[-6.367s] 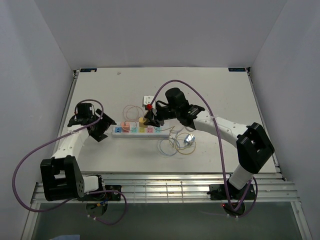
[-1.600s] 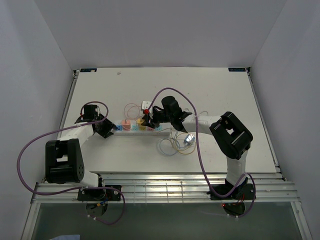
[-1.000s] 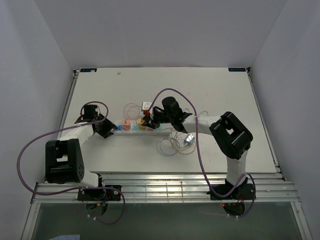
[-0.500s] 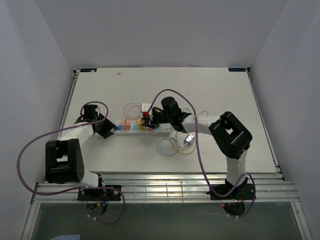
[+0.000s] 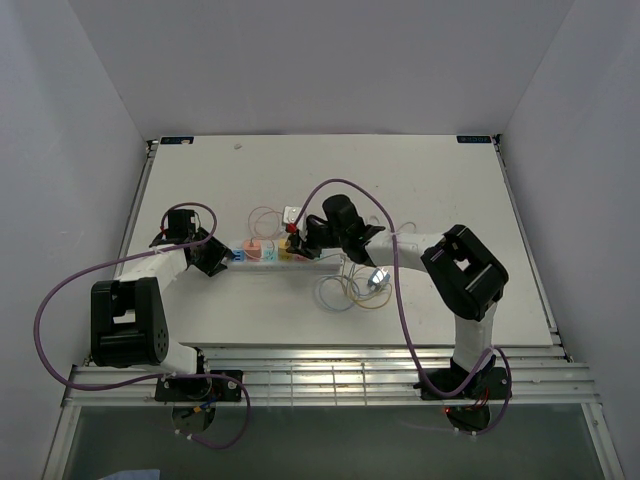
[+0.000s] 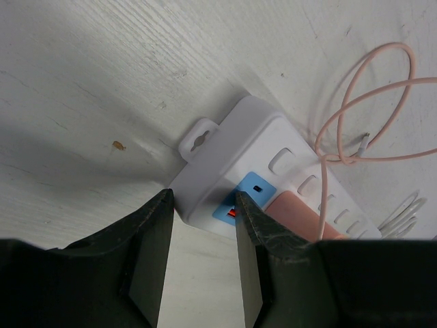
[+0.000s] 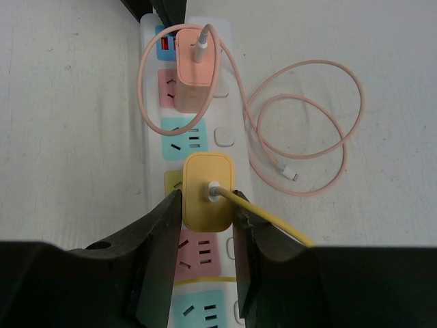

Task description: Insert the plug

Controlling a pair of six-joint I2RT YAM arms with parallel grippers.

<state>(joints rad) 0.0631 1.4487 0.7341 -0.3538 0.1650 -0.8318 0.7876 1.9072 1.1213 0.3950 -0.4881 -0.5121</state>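
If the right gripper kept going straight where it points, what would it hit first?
The right gripper clasps the yellow charger plug; going on, it would likely press that into the white power strip beneath.

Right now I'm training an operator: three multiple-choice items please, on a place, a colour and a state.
1. The left pincer is: A at the end of the power strip; B on a cable; C near the bases.
2. The charger in the right pincer is: A pink; B yellow; C blue.
3. The pink charger is: A lying loose; B plugged in; C held.
A, it straddles the strip's end; B, the yellow charger sits between its fingers; B, it is seated on the strip.
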